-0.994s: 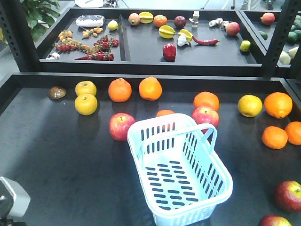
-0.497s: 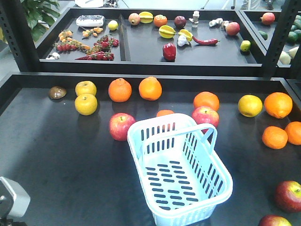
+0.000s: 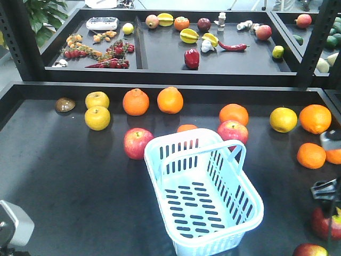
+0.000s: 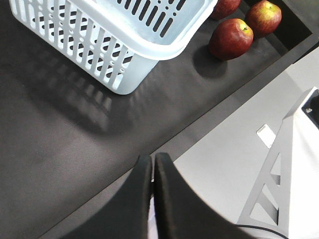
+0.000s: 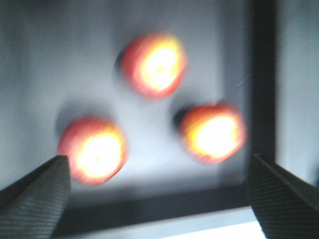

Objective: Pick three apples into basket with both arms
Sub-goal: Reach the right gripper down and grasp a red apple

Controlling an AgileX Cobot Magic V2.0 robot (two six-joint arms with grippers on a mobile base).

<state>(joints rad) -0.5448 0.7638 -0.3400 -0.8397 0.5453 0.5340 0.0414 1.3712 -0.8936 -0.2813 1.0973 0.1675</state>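
- Since a second ago, our right arm [image 3: 329, 189] is coming into the front view at the right edge, above the apples [image 3: 319, 226].
- We are holding our left gripper [image 4: 153, 191] over the tabletop's [image 3: 69, 176] near edge, jaws pressed together on nothing.
- The basket [image 3: 213, 242] is sitting mid-tabletop.
- Three apples are lying right of it, near the corner, under our right gripper [image 5: 159, 199], jaws spread wide and gripping nothing.

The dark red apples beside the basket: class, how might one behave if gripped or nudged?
The apples look round on the flat table, so probably roll when nudged. Smooth skin may slip. Plump, undented shape suggests firmness.
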